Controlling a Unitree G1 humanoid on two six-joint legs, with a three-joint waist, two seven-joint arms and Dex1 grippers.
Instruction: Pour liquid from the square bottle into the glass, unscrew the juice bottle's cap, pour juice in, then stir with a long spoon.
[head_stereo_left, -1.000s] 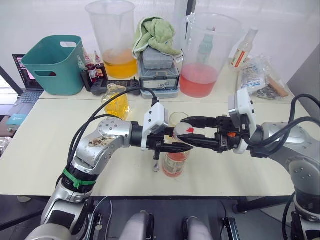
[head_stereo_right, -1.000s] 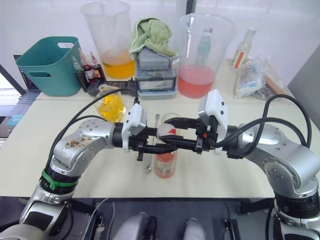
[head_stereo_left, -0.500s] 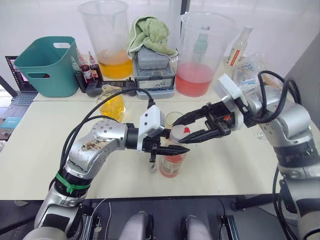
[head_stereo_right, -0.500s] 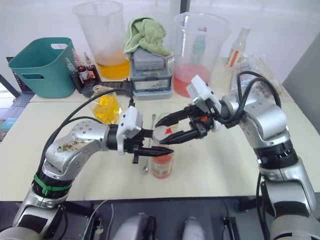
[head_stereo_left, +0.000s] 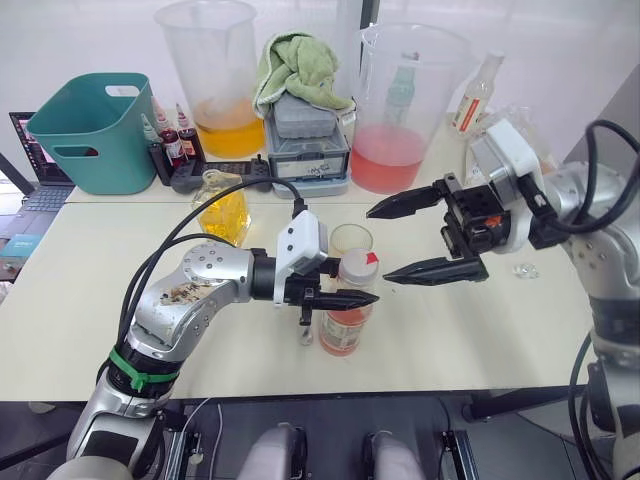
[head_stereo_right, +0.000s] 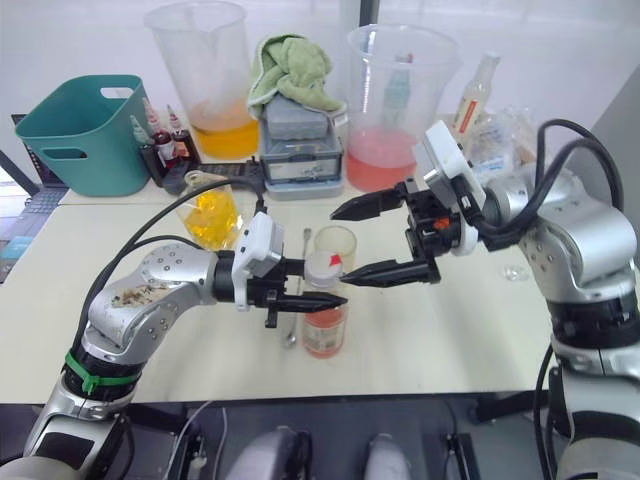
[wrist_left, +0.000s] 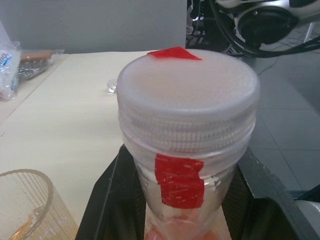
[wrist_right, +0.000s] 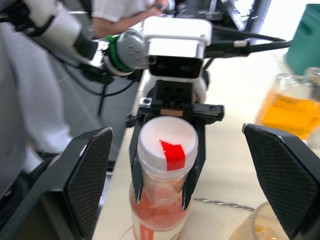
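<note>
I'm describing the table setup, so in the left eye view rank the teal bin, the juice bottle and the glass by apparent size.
1. Teal bin
2. Juice bottle
3. Glass

The bottle sits nearer the camera, so its lead over the glass is unsure.

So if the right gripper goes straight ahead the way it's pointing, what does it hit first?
Probably the juice bottle's cap: the right gripper, open, points straight at it, with the left gripper clamped on the neck just below.

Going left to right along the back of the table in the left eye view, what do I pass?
Teal bin → beaker of orange liquid → green towel on grey boxes → beaker of pink liquid → small clear bottle.
</note>
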